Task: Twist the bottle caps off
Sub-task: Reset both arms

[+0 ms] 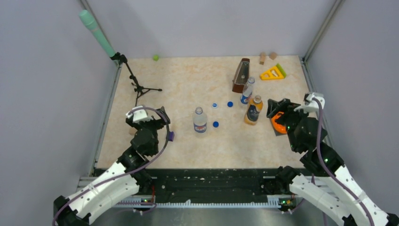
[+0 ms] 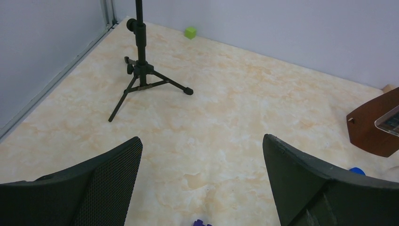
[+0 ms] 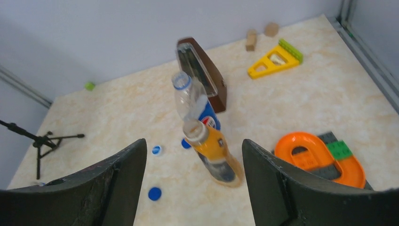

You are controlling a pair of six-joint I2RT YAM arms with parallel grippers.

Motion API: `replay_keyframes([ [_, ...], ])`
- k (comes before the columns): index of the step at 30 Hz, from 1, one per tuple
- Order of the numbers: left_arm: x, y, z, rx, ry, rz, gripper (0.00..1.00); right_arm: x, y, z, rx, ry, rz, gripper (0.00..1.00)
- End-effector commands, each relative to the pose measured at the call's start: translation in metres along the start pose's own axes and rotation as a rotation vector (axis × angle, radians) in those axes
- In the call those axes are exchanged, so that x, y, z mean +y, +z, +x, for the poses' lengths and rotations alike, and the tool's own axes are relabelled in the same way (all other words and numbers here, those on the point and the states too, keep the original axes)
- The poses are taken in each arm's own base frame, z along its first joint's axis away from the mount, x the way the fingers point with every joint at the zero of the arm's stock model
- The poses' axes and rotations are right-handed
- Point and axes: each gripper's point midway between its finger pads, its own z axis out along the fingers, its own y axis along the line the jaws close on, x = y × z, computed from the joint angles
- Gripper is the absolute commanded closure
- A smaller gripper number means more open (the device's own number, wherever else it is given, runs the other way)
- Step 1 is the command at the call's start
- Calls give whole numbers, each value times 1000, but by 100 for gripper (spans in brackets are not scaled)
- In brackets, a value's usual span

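A beige marbled desk [image 1: 188,84] is boxed in by plain pale grey walls [image 1: 202,23], with metal posts [image 1: 322,29] at the far corners, under soft, even light.

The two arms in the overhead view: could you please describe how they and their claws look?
Both the left arm and the right arm have white shells on the lower links and black joints above, with a purple cable running along each. The left claw and right claw each have two broad black fingers, finely textured inside.
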Motion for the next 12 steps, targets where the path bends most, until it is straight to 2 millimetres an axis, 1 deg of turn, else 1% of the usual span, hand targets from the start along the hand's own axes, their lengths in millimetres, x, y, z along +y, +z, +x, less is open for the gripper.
replay_keyframes([
  [1,-2,3,-21,-37,-53,-28,2,-42,-10,45,88,6,163,27],
  [4,-2,3,-23,-36,-45,-39,2,-47,-9,59,124,-19,187,25],
  [12,0,6,-25,-25,-20,-73,2,-42,-4,71,177,-48,182,23],
])
